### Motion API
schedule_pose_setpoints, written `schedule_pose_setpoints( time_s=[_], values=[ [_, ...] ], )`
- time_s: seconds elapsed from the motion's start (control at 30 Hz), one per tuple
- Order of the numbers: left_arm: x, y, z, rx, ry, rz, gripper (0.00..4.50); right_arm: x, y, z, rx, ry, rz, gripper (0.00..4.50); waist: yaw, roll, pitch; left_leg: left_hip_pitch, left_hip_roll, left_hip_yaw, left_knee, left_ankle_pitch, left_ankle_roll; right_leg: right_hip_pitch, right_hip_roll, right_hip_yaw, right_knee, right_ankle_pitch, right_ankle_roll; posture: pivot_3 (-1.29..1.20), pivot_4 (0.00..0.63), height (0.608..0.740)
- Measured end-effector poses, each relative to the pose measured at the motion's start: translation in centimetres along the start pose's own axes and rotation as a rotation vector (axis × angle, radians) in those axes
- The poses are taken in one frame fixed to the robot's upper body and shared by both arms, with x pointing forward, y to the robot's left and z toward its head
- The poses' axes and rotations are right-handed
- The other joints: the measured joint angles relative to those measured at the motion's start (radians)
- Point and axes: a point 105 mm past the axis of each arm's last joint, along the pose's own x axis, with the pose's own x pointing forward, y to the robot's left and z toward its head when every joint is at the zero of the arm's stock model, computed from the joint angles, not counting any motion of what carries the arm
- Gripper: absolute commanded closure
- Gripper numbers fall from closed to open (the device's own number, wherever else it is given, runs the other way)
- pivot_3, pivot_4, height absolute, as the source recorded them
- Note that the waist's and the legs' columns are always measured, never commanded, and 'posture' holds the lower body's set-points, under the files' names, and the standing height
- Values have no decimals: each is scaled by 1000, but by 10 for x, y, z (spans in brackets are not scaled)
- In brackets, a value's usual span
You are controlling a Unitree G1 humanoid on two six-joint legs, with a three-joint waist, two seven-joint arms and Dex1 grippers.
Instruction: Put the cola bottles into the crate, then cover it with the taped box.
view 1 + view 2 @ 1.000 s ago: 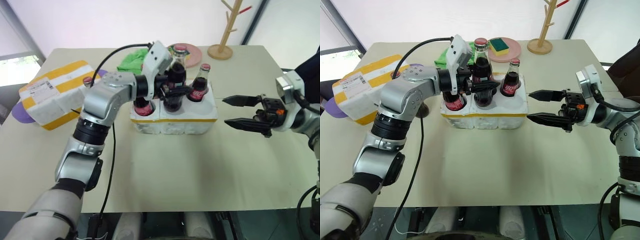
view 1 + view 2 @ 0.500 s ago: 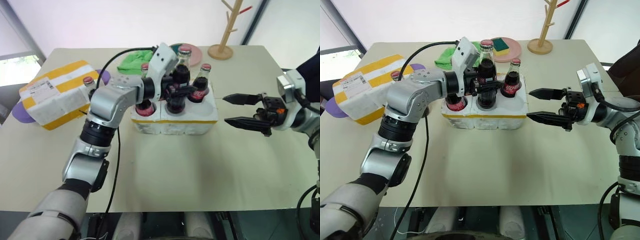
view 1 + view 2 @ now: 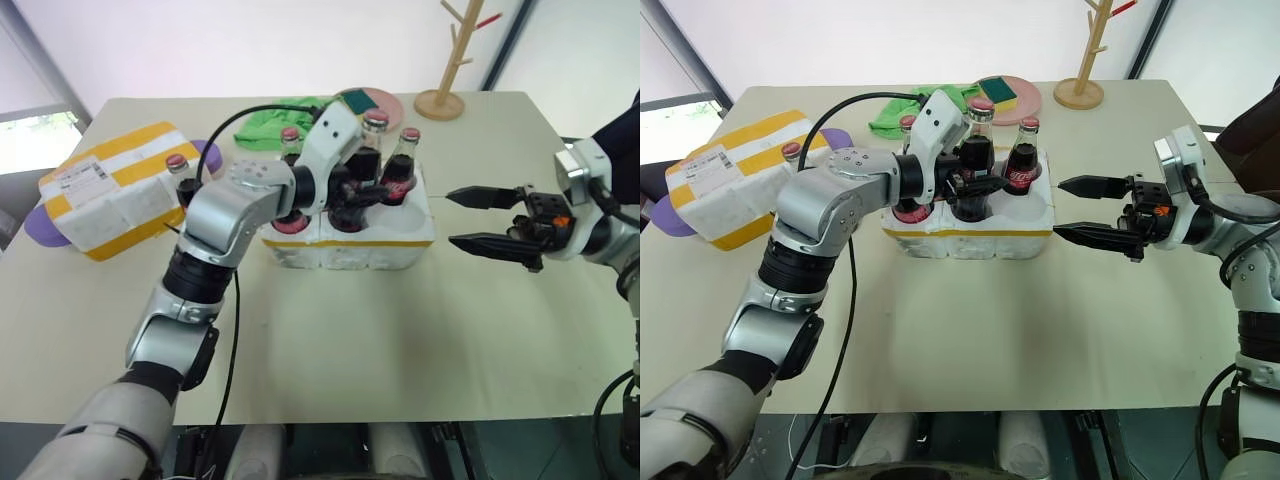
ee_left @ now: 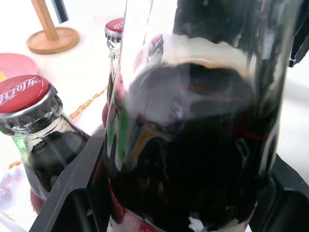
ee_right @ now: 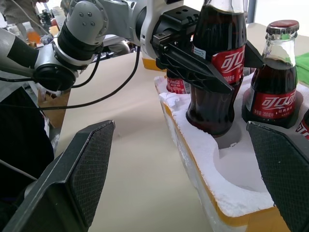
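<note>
styrofoam crate wells perhaps claw-hidden

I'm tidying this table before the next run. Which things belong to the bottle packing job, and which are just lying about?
Job:
- red-capped glass cola bottles
- low white foam crate with yellow band
- large yellow-taped white foam box

Lying about:
- crumpled green cloth
- pink plate with a sponge
- wooden peg stand
- purple item under the box

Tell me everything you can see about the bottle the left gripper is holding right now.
The cola bottle is clear glass with dark cola, a red cap and a red label with white lettering. It stands about upright, its base lowered into a middle front well of the white foam crate. The left gripper clamps it at label height, one black finger each side. Other capped bottles stand close beside it.
</note>
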Motion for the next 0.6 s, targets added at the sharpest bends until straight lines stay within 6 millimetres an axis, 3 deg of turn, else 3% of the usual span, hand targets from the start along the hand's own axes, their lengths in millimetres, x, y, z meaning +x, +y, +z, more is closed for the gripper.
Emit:
schedule_pose_setpoints(
  time_s=[0.13,0.23,0.27,0.6],
  values=[
    [-1,-1,-2,17,-4,20,1757,-1,-3,2,-3,-8,-7,0,0,1,-1,1,0,0,0,0,0,1,0,0,0,0,0,0,150,740],
    [0,-2,-2,11,-6,25,277,-1,-3,3,-8,-9,-7,0,0,1,-1,2,0,0,0,0,0,2,0,0,0,0,0,0,150,740],
    [0,-2,-2,8,-5,26,36,-1,-3,3,-8,-9,-7,0,1,1,-1,2,0,0,0,0,0,2,0,0,0,0,0,0,150,740],
    [-1,-1,-4,-12,5,38,36,-2,-5,3,-14,-10,-16,0,1,1,-1,4,0,0,0,0,0,4,0,0,0,0,0,0,150,740]
  ],
)
